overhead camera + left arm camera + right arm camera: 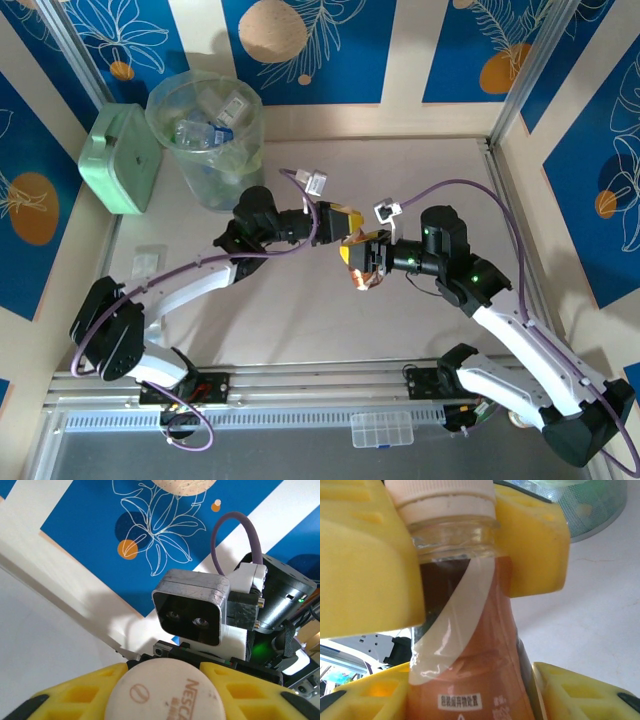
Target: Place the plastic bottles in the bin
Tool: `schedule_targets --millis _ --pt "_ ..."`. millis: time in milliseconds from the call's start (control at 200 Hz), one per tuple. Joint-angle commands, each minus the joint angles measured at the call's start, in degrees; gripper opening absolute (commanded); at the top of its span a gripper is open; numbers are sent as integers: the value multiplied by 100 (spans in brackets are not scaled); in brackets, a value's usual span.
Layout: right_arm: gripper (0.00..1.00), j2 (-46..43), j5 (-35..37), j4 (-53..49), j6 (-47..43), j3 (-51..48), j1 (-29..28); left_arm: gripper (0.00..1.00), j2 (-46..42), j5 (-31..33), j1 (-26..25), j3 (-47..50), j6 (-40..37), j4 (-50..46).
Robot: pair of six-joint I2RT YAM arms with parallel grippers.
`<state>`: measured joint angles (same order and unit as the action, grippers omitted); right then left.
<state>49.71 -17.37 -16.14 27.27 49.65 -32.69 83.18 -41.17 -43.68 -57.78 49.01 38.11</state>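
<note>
Top external: arms bent inward; left gripper [347, 224], right gripper [368, 262] clamp brown bottle [465, 645].

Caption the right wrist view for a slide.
Left gripper grips the brown bottle at its neck; right gripper grips its body.

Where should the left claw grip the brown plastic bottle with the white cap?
Brown plastic bottle: its neck, just under the white cap, approached from the cap end; the right claw occupies the body, and the wider cap likely stops slipping.
</note>
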Motion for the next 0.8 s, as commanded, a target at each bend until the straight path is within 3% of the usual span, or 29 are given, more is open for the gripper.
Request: schedule_targets --millis 0,100,135,185,225,320,525,650,795 --pt "49 -96 -23 98 33 -61 -45 33 -11 -309 -54 -31 -166 276" --pt "50 -119 5 85 42 -55 -45 28 -94 -253 -36 -104 -385 19" --pt "57 -125 17 69 48 -38 -45 28 -131 -225 -14 -141 -410 -48" --pt "77 -142 64 -4 59 6 -46 25 -190 -109 81 -186 -330 -95" --pt "86 -160 75 -54 59 58 -45 24 -220 -30 196 -186 -91 93" --pt "100 -262 -49 -191 -17 228 -44 22 -221 -25 621 -240 631 807" --pt "99 -545 -162 -381 -20 478 -37 8 -453 676 1898 -327 1224 993" --pt "99 -636 -120 -416 -9 459 -14 0 -566 1027 2438 -751 819 991" --pt "99 -612 -136 -491 -54 432 39 0 -406 1649 3053 -1530 574 263"
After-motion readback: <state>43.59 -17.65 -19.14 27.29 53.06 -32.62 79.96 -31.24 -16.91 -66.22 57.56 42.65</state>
